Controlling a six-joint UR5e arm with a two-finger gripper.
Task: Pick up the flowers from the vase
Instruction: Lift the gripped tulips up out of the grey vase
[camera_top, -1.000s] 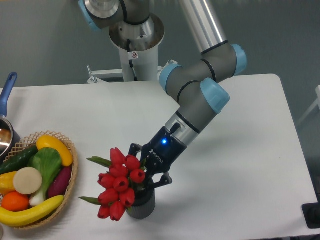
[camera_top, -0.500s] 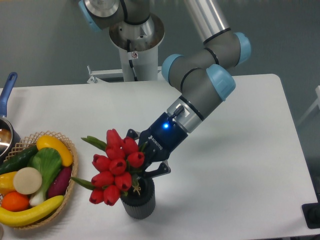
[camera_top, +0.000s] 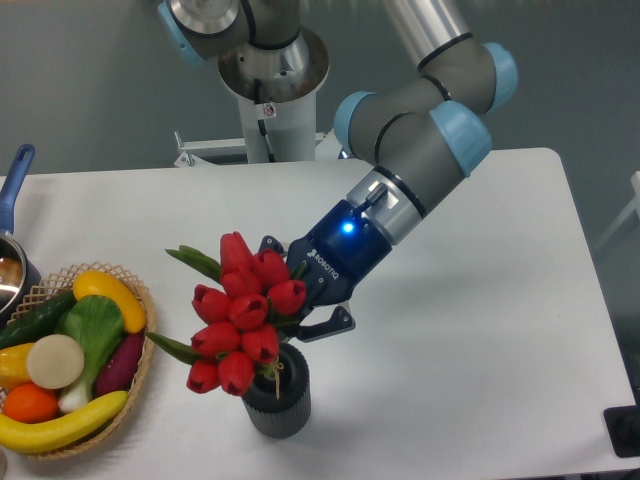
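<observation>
The table (camera_top: 480, 330) carries a basket (camera_top: 140, 385) of plastic produce at its left edge. The arm (camera_top: 420, 150) slants down to the flowers (camera_top: 240, 315), whose stems the gripper (camera_top: 300, 305) pinches. The buds sit above the vase (camera_top: 275, 400), stems reaching its mouth.

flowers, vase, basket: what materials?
Flowers: likely plastic; the red buds are matte with soft highlights. Vase: dark grey, matte, finely ribbed; plastic or ceramic, can't tell. Basket: woven wicker, tan open weave at the rim.
</observation>
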